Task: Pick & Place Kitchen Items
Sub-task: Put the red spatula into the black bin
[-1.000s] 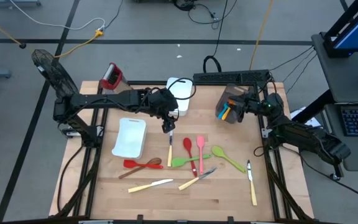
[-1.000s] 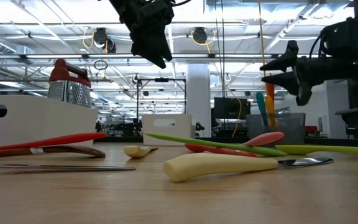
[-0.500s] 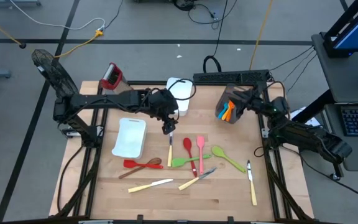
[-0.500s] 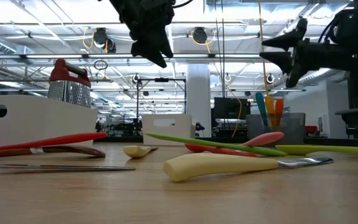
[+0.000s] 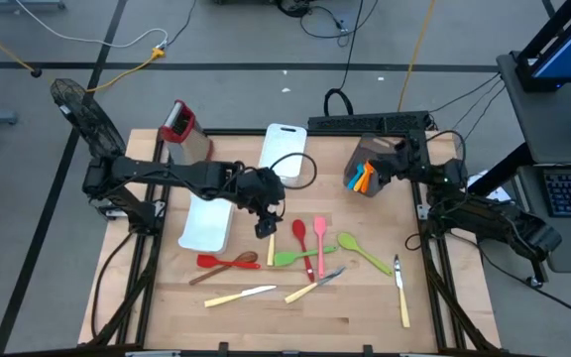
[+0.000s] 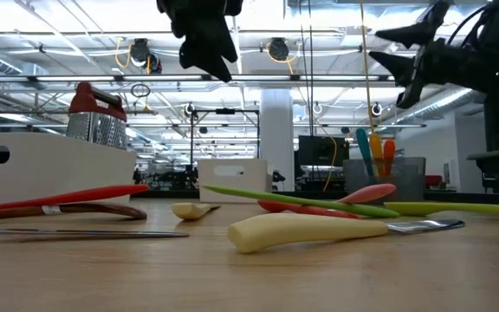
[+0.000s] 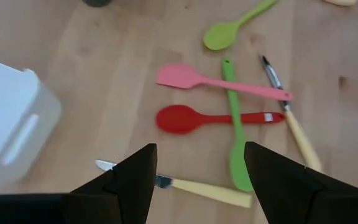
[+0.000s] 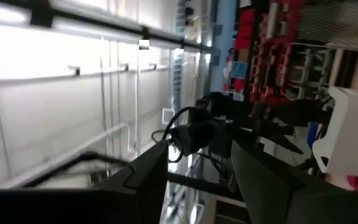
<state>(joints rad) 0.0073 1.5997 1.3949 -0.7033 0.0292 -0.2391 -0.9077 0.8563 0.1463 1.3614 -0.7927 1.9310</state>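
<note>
Progress: partly done, by the look of it. The brown holder (image 5: 367, 171), my landmark at the table's far right corner, already has a few utensils standing in it, orange and blue handles showing. Most of the kitchen items lie loose on the wood, well toward the front and left of the holder: red spoon (image 5: 298, 232), pink spatula (image 5: 320, 241), dark green spatula (image 5: 300, 257) crossing under them, light green spoon (image 5: 362, 250), a red spatula (image 5: 216, 261) with a wooden spoon (image 5: 228, 266) touching it, and four cream-handled knives (image 5: 239, 295) scattered nearest the front edge. So roughly a dozen pieces, most not yet placed. Left gripper (image 5: 264, 226) hangs above the table, far left of the holder, over a cream-handled knife (image 7: 191, 186); wrist view shows its fingers spread, nothing between them, touching nothing. Right gripper (image 5: 393, 169) sits raised just beside the holder, fingers apart and empty. Judgement: a pick of that knife looks nearest.
</note>
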